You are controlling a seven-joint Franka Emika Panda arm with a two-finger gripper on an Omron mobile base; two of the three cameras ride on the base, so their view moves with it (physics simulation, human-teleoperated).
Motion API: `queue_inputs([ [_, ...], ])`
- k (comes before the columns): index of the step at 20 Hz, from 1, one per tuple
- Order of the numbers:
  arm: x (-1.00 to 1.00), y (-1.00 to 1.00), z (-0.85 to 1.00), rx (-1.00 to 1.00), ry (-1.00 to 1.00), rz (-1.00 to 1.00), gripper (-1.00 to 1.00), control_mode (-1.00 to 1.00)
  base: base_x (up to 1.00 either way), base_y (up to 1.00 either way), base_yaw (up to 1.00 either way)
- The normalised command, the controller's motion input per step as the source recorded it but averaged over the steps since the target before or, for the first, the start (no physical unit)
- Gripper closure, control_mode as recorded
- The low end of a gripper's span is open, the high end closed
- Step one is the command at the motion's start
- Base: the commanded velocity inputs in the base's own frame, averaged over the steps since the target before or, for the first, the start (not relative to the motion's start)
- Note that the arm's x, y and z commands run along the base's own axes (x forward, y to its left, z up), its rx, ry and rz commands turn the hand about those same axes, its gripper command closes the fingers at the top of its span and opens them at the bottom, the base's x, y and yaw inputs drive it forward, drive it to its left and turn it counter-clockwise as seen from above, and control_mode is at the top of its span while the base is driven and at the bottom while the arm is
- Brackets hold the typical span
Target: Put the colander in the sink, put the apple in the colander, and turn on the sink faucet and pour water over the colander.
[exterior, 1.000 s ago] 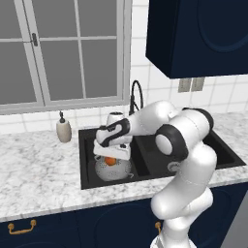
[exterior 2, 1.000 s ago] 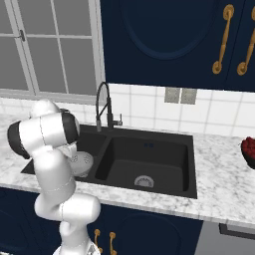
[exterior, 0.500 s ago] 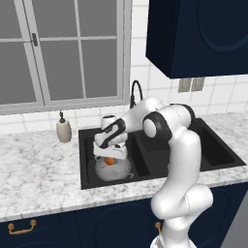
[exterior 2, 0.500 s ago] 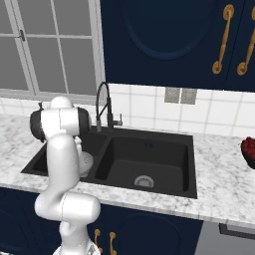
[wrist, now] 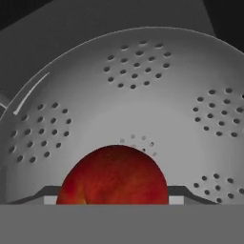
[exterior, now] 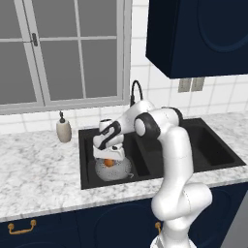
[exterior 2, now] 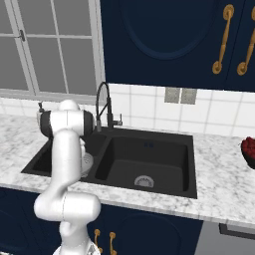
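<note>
Gripper (exterior: 111,154) hangs low over the left basin of the sink (exterior: 87,180), pointing straight down into the colander (exterior: 114,169). Its fingertips sit either side of the apple (exterior: 110,163); from the left base view and the hand view I can't tell whether they clamp it or stand clear, so grip state is undetermined.

Apple is inside the colander. Hand view has it at bottom centre (wrist: 113,175), red-orange with darker streaks, lower part cut off at the frame edge, perforated bowl wall (wrist: 143,90) curving around and behind it. Hole patches are visible on the wall in several clusters.

Colander sits on the floor of the left basin, upright, rim up. From the right base view just a sliver of it (exterior 2: 87,162) shows behind the arm's upright link.

Faucet (exterior 2: 104,106) stands at the back rim of the sink (exterior 2: 144,189) near the divider, neck arching forward, side lever sticking out to its right. Right basin shows its round silver drain (exterior 2: 144,181).

Soap bottle (exterior: 63,129) is on the marble counter (exterior: 38,169) left of the sink, against the backsplash, well apart from the gripper. Bowl of red fruit (exterior 2: 248,151) sits at the far right end of the counter (exterior 2: 224,184).
</note>
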Motion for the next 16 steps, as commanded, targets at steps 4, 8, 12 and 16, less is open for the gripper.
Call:
queue_inputs([
  [4,0.00,0.00,-0.50,0.00,0.01,-0.05,1.00,-1.00,0.00,0.00,0.00],
  [8,0.00,0.00,-0.47,0.00,0.00,-0.05,1.00,-1.00,0.00,0.00,0.00],
  [12,-0.05,-0.08,-0.31,0.00,0.00,-0.03,1.00,-1.00,0.00,0.00,0.00],
  [16,-0.28,-0.17,-0.10,0.00,0.00,-0.04,1.00,-1.00,0.00,0.00,0.00],
])
